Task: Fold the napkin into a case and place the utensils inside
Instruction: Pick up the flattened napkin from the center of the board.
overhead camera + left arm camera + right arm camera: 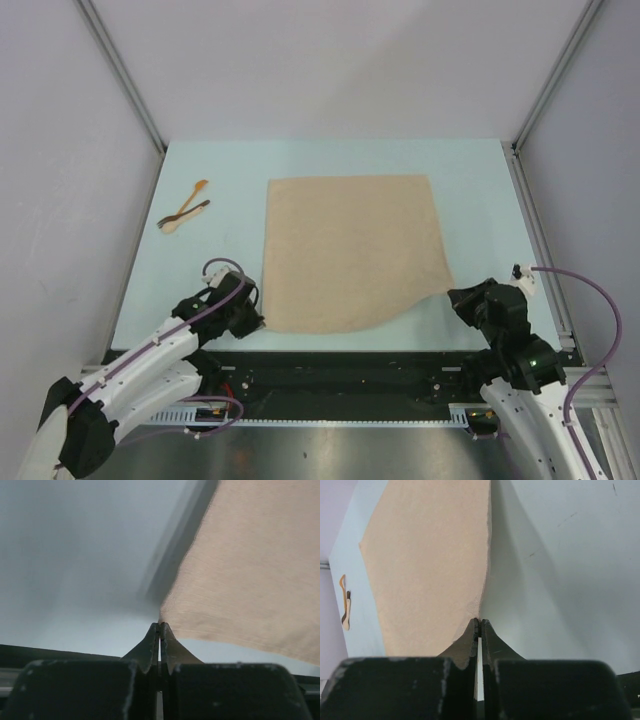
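My left jaws are pinched shut on the near-left corner of the napkin (pixel 350 250), my right jaws shut on its near-right corner, which sits slightly raised off the table (pixel 470 165). Risks, my guess: the thin pinch slips out, or an uneven lift skews the fold. Napkin lies mid-table, roughly square, no real long axis, edges about parallel to the table's. The utensils (pixel 184 208) are well apart at far left, crossed, long axes running near-left to far-right

A pale blue counter (pixel 470 180) is lying flat inside a booth, with plain white walls (pixel 330 60) rising along its far, left and right edges. Silver frame posts (pixel 121 75) are slanting up from its far corners. A black rail (pixel 340 370) is running along its near edge.
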You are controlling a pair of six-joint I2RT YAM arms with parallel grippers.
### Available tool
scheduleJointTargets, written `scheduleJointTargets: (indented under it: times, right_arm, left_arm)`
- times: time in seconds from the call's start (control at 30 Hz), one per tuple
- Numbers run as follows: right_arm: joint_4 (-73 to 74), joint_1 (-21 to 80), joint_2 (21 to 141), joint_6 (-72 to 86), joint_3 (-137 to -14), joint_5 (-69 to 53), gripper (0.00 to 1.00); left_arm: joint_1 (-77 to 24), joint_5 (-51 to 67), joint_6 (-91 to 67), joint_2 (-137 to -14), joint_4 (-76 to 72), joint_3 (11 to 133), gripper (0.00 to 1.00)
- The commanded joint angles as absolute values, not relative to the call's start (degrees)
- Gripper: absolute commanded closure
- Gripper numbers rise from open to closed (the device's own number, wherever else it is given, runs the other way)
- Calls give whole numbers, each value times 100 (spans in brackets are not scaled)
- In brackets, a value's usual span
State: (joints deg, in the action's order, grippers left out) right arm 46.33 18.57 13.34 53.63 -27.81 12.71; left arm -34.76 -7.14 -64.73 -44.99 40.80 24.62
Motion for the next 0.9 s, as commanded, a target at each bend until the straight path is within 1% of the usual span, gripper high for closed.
scheduleJointTargets:
  times: [0.0,0.03,0.07,0.13,0.17,0.23,0.43,0.67,0.87]
  right_arm:
    - [4579,1846,1468,5458,-2733,1266,100]
    - [4553,1846,1485,5432,-2725,1266,100]
    - [4535,1846,1494,5423,-2725,1240,100]
    - [4492,1846,1512,5414,-2707,1230,100]
    - [4474,1846,1520,5414,-2690,1204,100]
    - [4413,1846,1529,5414,-2654,1152,100]
    - [4254,1837,1582,5414,-2558,1099,100]
    - [4280,1846,1591,5388,-2540,1090,100]
    - [4245,1837,1582,5396,-2505,1072,100]
  left_arm:
    - [-3498,-685,-6768,-4745,3858,2250,95]
    - [-3489,-712,-6733,-4798,3858,2294,90]
    - [-3489,-721,-6698,-4851,3850,2311,77]
    - [-3498,-773,-6732,-4991,3954,2364,61]
    - [-3498,-773,-6732,-5018,3981,2382,55]
    - [-3524,-782,-6811,-5089,4095,2399,50]
    - [-3568,-852,-7066,-5554,4324,2583,47]
    - [-3674,-1028,-7409,-6169,4666,2988,46]
    - [-3753,-976,-7602,-6951,4763,3234,46]
